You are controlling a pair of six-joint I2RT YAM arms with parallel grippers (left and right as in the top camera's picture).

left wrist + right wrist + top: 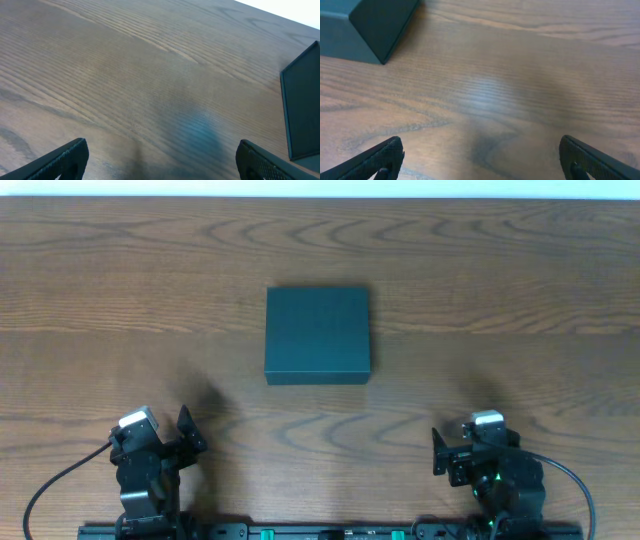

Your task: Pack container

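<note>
We find the dark teal, matte, square rigid box, the container (317, 335), lying flat on the brown wood-grain table (520, 300), near the middle of the surface and well apart from both arms. From overhead its top face is closed and unbroken, with a narrow band of its near wall showing along the lower edge; what it holds, if anything, is hidden from us. In the left wrist view the container (302, 107) shows only as a dark corner at the right edge of the picture. In the right wrist view the container (365, 25) sits at the upper left, one vertical corner turned towards the camera. The left gripper (152, 442) stands at the near edge of the table, left of the container. In its own camera the left gripper (162, 167) has its two black fingers (62, 160) spread to the far sides of the picture, over bare wood, holding and touching nothing. The right gripper (478, 446) stands at the near edge on the right. In its wrist view the right gripper (482, 165) is likewise spread wide, fingers (380, 160) at the picture's corners, gripping nothing. A black cable (60, 480) loops out from the left arm.
</note>
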